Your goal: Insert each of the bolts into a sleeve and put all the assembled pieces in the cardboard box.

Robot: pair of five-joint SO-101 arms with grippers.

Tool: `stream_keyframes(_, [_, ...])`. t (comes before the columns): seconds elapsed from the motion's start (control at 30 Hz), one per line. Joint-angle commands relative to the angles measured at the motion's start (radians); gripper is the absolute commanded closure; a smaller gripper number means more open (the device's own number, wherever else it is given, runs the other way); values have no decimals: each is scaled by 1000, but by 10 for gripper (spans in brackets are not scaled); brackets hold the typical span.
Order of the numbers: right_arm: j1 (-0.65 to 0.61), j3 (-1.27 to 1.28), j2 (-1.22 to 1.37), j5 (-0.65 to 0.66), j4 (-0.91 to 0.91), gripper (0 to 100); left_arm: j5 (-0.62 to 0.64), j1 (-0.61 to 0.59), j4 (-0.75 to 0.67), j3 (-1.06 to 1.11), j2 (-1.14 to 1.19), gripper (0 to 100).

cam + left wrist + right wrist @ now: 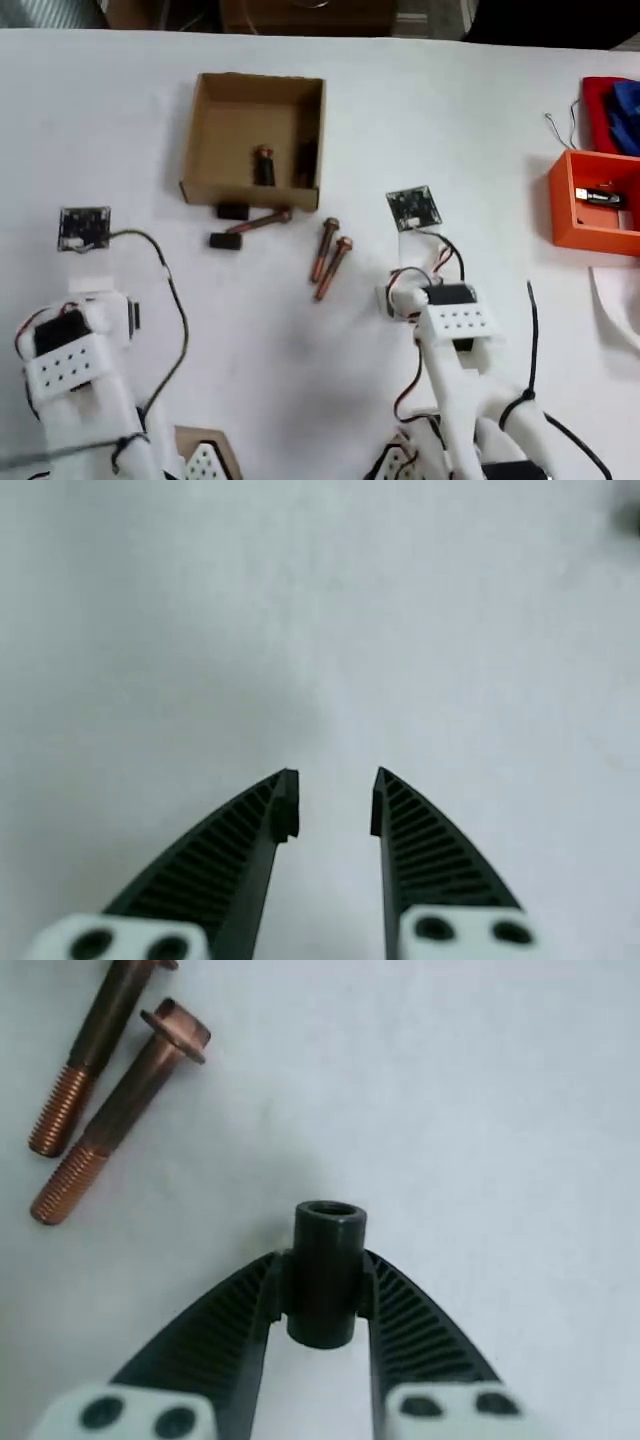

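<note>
My right gripper (325, 1295) is shut on a black sleeve (328, 1260), held upright with its open bore facing up, just above the white table. Two loose copper bolts (125, 1110) lie side by side close to it, and they also lie on the table (330, 258) between the box and my right arm (450, 320). The cardboard box (210, 130) holds a bolt in a sleeve (263, 165) and another dark piece (306, 158). Just outside its front wall lie a black sleeve (232, 211) and a bolt (262, 221) whose tip meets a sleeve (225, 240). My left gripper (330, 802) is open and empty over bare table.
An orange bin (592, 200) and red items (605, 110) stand at the right edge. Cables run from both arms across the near table. My left arm (70, 350) is at the near left, well away from the parts.
</note>
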Motion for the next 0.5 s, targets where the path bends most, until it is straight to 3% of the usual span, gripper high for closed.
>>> stream_keyframes(0.0, [5, -32, -71, 3, 10, 736, -2, 63, 198, -48, -94, 854])
stream_keyframes(0.07, [5, -17, -76, -2, 4, 686, 2, 83, 250, -12, -152, 855])
stream_keyframes(0.27, [-5, 120, -82, -2, -113, 742, 0, 69, 259, 93, -387, 921])
stream_keyframes(0.47, [-4, 132, -87, -2, -147, 776, 0, 66, 92, 495, -655, 942])
